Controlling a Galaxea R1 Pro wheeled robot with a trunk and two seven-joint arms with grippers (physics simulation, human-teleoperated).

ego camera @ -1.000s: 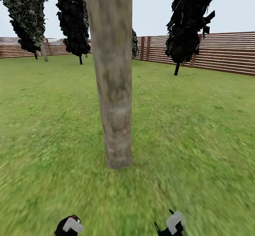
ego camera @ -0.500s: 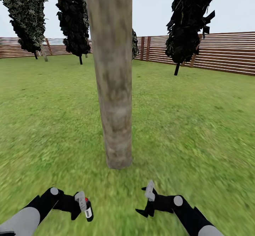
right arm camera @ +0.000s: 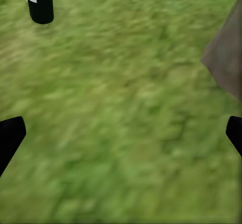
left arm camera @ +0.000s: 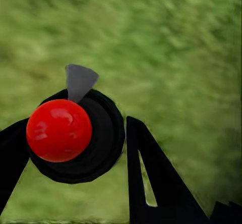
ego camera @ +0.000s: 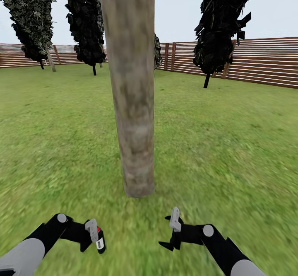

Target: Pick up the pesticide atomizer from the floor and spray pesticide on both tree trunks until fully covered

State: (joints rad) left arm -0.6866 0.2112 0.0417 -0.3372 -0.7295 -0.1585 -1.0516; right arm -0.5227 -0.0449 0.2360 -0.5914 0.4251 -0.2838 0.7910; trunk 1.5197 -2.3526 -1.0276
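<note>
Black atomizer [ego camera: 100,242] with red top and a white label, its writing unreadable, sits clenched in the left claw [ego camera: 94,238] above grass [ego camera: 231,151], near the trunk [ego camera: 131,102]. Right claw [ego camera: 173,233] hangs spread, empty.

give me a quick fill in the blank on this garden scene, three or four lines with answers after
1. The left gripper is shut on a black atomizer bottle with a round ____ top.
2. The right gripper holds ____.
3. The thick grey-brown tree trunk stands straight ____ the robot, between its arms.
4. A brown slatted wooden ____ rings the green lawn.

Missing words: red; nothing; ahead of; fence
</note>
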